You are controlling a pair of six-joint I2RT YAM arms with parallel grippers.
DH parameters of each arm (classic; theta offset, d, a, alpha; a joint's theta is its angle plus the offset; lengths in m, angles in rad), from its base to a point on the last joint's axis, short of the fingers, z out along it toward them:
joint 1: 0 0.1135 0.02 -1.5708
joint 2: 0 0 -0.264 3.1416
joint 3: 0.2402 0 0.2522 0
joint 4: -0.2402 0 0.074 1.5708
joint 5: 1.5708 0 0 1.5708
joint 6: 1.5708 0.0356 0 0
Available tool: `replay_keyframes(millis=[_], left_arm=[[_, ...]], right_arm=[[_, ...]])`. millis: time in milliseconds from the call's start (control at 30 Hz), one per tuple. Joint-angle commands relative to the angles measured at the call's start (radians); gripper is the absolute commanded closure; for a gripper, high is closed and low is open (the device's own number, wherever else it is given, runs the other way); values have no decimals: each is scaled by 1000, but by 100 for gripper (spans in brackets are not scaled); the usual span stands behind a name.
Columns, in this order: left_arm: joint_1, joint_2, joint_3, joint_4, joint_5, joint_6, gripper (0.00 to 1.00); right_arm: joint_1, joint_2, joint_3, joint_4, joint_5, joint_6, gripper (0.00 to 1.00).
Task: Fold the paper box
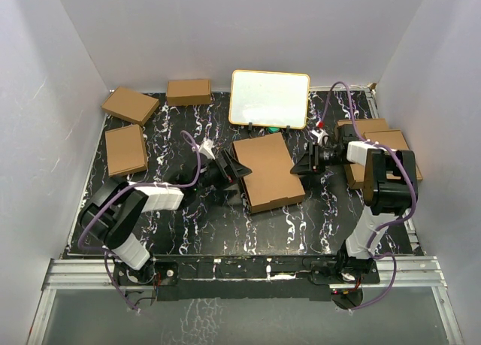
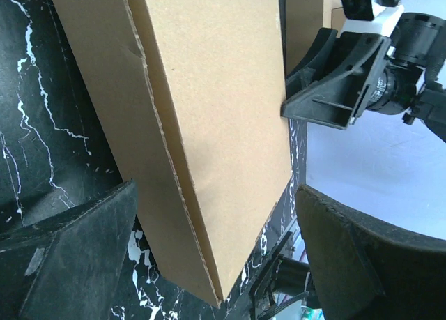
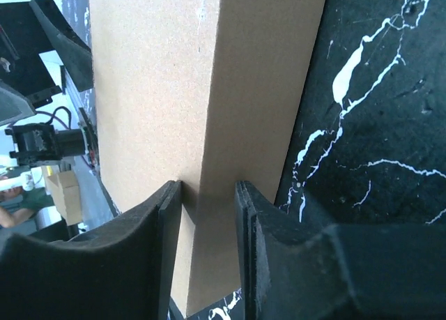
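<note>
- We see the box [image 1: 267, 172] folded, central on the tabletop [image 1: 225, 228].
- Our left hand [image 1: 239, 174] gapes wide at its left edge.
- Our right hand [image 1: 302, 164] is narrow against its right edge; grip unclear.

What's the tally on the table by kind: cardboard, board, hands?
paper box, centre: 1
smaller brown boxes: 5. Three are at the left and back. What look like two are on the right, partly hidden.
white-faced board: 1
hands: 2, the left hand and the right hand
Total: 9
</note>
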Motion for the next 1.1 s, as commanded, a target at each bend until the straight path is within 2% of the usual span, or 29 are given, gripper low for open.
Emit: replay_keyframes(millis=[0, 233, 567, 1067], left_arm=[[-4, -81, -31, -6, -3, 17, 4], [-4, -87, -97, 88, 4, -31, 3], [-4, -66, -99, 171, 7, -58, 3], [-5, 111, -68, 325, 12, -121, 3]], right_arm=[[-27, 6, -33, 81, -16, 3, 66], [-57, 28, -53, 101, -16, 14, 70], [-76, 35, -53, 97, -12, 8, 71], [-91, 51, -49, 85, 19, 1, 73]])
